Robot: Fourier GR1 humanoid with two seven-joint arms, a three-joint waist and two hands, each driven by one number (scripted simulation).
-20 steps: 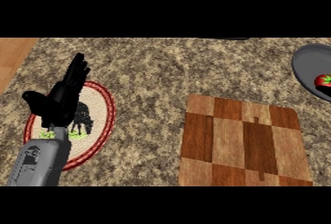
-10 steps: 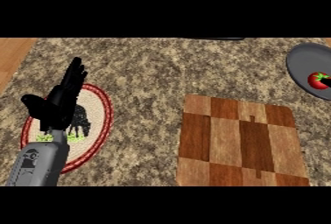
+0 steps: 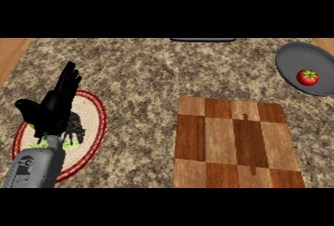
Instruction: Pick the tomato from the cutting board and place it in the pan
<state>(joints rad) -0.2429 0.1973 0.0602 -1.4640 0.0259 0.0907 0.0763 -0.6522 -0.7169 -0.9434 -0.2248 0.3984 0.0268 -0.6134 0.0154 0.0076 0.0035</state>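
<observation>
Far across from the open, empty left hand (image 3: 55, 106), tomato (image 3: 307, 77) inside the pan (image 3: 294, 59).

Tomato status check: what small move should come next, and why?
Probably none beyond holding still. The tomato already lies in the pan at upper right, and the cutting board carries nothing. The left hand rests open, fingers up, over the red-rimmed placemat; the right hand is out of view.
</observation>
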